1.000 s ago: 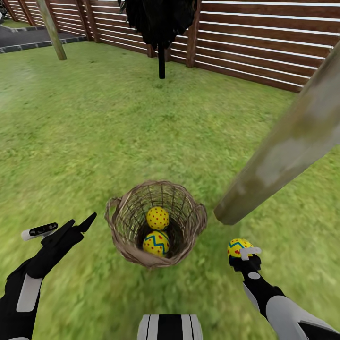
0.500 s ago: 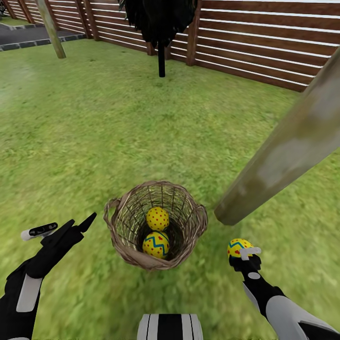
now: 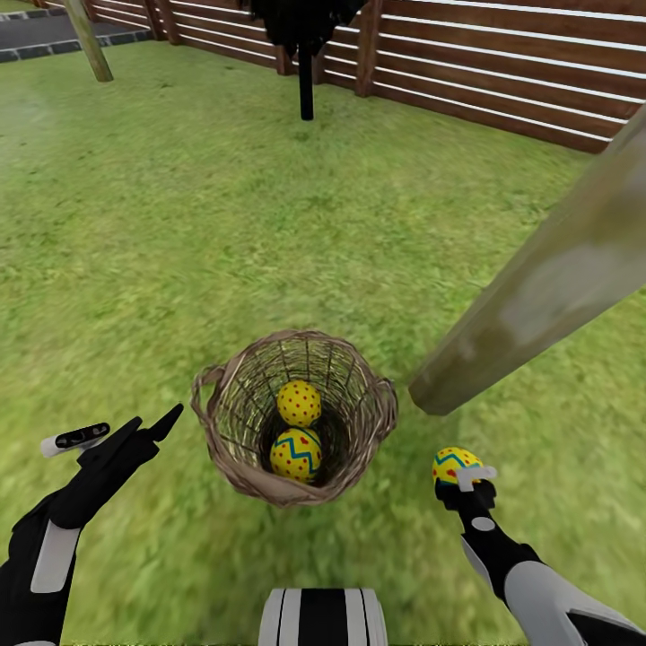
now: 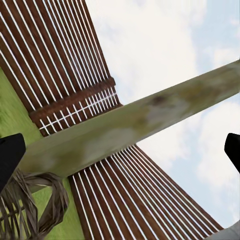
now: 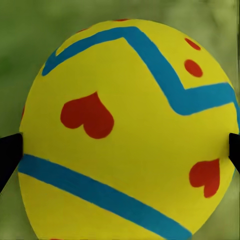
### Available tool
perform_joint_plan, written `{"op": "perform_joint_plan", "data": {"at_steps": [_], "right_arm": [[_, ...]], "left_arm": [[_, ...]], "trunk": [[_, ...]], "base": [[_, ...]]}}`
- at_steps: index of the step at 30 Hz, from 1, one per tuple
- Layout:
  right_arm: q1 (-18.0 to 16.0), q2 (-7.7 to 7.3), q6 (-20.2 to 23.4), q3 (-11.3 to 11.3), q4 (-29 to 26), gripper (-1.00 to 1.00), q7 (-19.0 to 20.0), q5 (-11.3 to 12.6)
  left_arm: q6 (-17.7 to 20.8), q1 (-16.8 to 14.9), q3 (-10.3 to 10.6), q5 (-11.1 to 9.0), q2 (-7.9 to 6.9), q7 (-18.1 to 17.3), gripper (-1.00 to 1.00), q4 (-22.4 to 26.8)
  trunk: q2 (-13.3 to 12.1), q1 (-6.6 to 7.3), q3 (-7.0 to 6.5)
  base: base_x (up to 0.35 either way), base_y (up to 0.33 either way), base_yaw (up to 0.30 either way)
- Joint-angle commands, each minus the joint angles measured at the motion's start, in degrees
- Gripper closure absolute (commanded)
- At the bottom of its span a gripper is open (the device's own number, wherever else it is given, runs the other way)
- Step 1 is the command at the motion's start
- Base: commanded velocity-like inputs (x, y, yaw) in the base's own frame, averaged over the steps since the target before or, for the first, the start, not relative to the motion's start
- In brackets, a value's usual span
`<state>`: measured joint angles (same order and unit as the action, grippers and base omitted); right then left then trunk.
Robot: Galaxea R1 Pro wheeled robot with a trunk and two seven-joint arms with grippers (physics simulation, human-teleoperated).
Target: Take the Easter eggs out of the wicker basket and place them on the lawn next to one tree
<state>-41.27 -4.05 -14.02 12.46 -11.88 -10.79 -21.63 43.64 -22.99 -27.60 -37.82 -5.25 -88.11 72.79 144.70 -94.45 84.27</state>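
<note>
Yellow egg [image 5: 127, 130] with blue zigzags pinched by right gripper [image 3: 462, 480], left gripper [image 3: 117, 432] spread, wicker basket [image 3: 235, 453] holding two eggs [image 3: 297, 429]

The round brown basket [image 3: 292, 417] is rough open-weave wicker with a thick braided rim. The yellow eggs inside it [image 3: 297, 428] and the one just right of it [image 5: 127, 132] look smooth and matt-painted. The pale trunk [image 3: 547, 278] behind that egg is smooth, mottled bark. The slatted fence [image 3: 502, 81] is brown wood.
</note>
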Motion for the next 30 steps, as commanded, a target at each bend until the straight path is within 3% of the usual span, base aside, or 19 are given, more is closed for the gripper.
{"op": "perform_joint_plan", "data": {"at_steps": [1,14,15,22,30], "right_arm": [[0.0,0.02,3.1,0.0,0.4,1.0,0.4,-0.3],[0.0,0.18,3.2,-0.2,0.4,1.0,0.6,-0.3],[0.0,0.15,3.2,-0.2,0.4,-1.0,0.7,-0.3],[0.0,0.0,3.3,-0.1,0.3,-1.0,0.9,-0.3],[0.0,-0.02,3.3,0.0,0.3,-1.0,0.9,-0.3]], "left_arm": [[0.6,0.0,0.0,0.0,0.03,-0.2,-1.0,0.0],[0.6,0.0,-0.1,0.0,0.06,-0.2,-1.0,-0.1],[0.7,0.0,-0.1,0.0,0.06,-0.2,-1.0,-0.1],[0.7,0.0,-0.1,-0.1,0.06,-0.2,-1.0,-0.1],[0.7,0.0,-0.1,-0.1,0.06,-0.3,-1.0,-0.1]], "trunk": [[0.0,-0.06,0.26],[0.0,-0.09,0.48],[0.0,-0.09,0.48],[0.0,-0.09,0.48],[0.0,-0.09,0.48]], "base": [[0.0,0.0,0.0],[0.0,0.0,0.0],[0.0,0.0,0.0],[-0.006,0.0,0.0],[-0.229,0.0,0.0]]}}
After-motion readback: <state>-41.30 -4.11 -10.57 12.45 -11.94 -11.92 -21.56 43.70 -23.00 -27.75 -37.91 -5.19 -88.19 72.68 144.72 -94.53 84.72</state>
